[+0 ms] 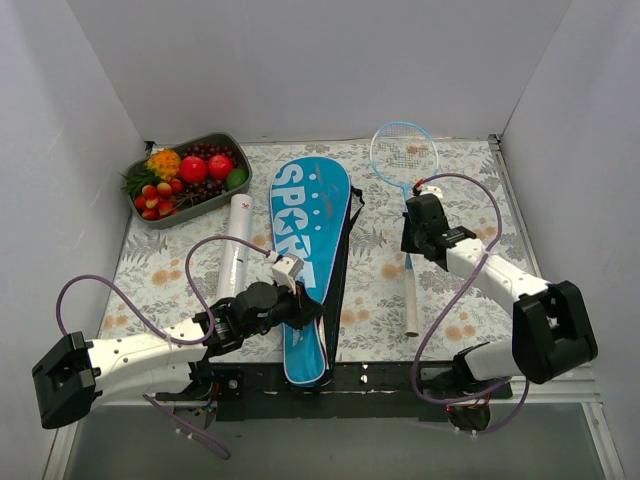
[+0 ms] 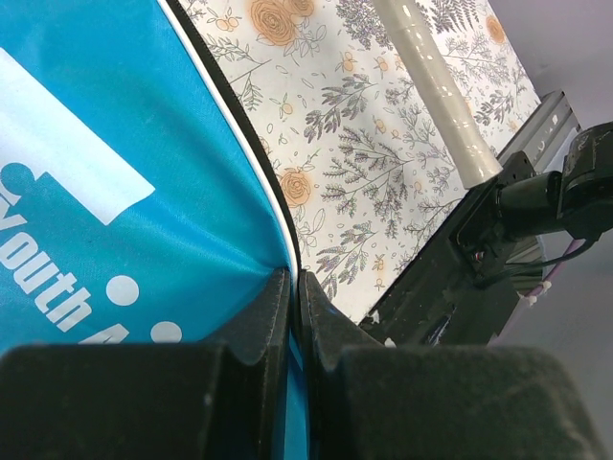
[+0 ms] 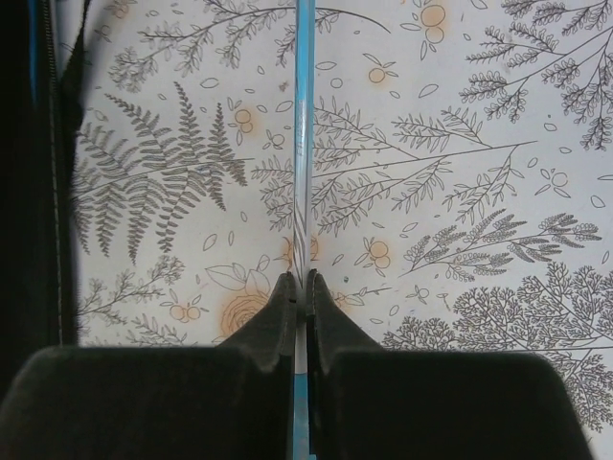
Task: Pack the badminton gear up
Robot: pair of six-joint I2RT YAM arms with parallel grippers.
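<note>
The blue "SPORT" bag point(image 1: 310, 230) lies lengthwise in the middle of the table. My left gripper point(image 1: 300, 310) is shut on the fabric at the bag's edge near its narrow end; in the left wrist view the jaws point(image 2: 295, 283) pinch the blue cloth point(image 2: 124, 144) by its black piping. A light-blue racket point(image 1: 403, 152) lies to the right of the bag, head at the back, white handle point(image 1: 411, 300) toward me. My right gripper point(image 1: 418, 215) is shut on its thin shaft point(image 3: 304, 144), seen between the jaws point(image 3: 302, 285). The white shuttlecock tube point(image 1: 236, 245) lies left of the bag.
A grey tray point(image 1: 232, 148) of colourful fruit stands at the back left. The bag's black strap and zip edge point(image 3: 38, 172) run just left of the right gripper. White walls close the table on three sides. The black mounting rail point(image 1: 380, 378) lines the near edge.
</note>
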